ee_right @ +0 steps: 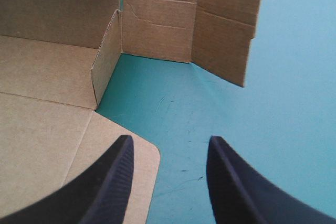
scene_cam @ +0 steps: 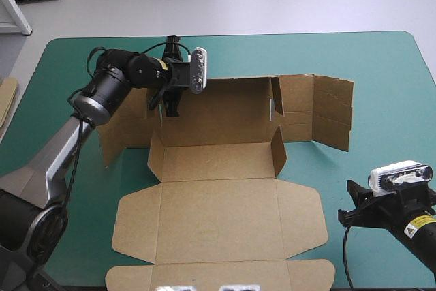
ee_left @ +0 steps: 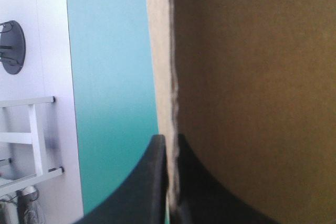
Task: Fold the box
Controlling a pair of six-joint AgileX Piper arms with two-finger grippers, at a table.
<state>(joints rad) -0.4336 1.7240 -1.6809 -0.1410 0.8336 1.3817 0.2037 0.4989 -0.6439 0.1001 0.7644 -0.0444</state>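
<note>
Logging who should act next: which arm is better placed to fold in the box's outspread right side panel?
Right. The right gripper is open and free, with the right side panel standing just ahead. The left gripper is shut on the back wall of the box.

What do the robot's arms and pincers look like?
The left arm is grey low down, black above, with a silver ring and yellow label. The right arm is black with a yellow label. The left pincer and right pincer each have two broad, curved black fingers.

High view looks down; wrist views (nearer) share the box.
</note>
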